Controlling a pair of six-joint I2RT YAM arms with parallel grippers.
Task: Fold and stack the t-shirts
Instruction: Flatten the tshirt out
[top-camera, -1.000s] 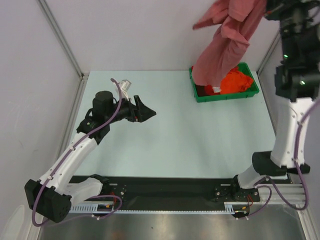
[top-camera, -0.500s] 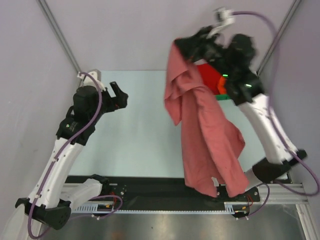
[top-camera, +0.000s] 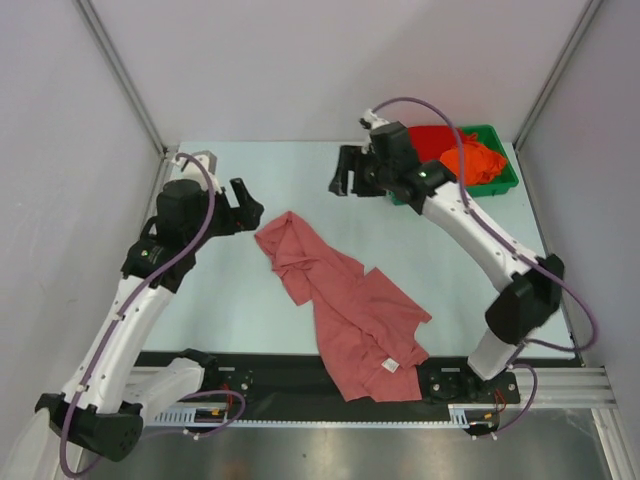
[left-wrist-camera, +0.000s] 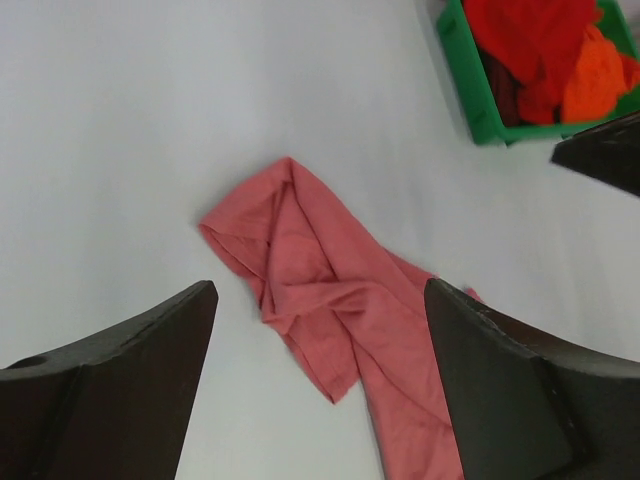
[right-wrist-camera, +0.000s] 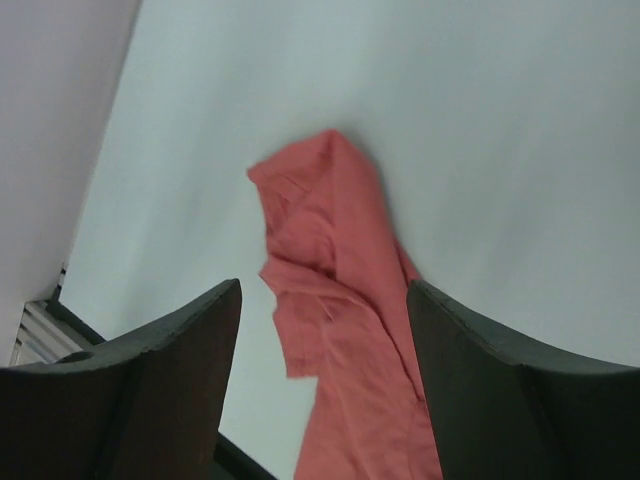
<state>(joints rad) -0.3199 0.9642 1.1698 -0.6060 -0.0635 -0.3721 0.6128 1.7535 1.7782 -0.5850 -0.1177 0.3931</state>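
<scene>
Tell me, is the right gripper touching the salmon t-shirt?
Apart. In the top external view the right gripper hangs open beyond the salmon t-shirt, with bare table between them.

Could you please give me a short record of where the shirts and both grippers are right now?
salmon shirt: crumpled on the table, near end over the black rail
red shirt: bunched in the green tray
orange shirt: in the tray beside the red one
left gripper: open, empty, left of the salmon shirt
right gripper: open, empty, beside the tray
</scene>
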